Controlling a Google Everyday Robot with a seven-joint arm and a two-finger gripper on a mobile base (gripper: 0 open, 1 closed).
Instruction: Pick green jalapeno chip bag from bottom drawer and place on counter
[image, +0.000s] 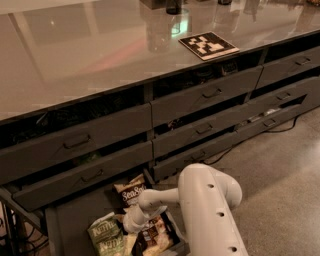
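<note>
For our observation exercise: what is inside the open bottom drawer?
Inside the bottom drawer lie a green jalapeno chip bag, a Sea Salt bag and a darker bag. The gripper hangs among them, hiding whatever lies beneath it.

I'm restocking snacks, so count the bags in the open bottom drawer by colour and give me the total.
Green bags: 2
Brown bags: 2
Total: 4
The gripper is down in the drawer, between the green bags and the lower brown one.
</note>
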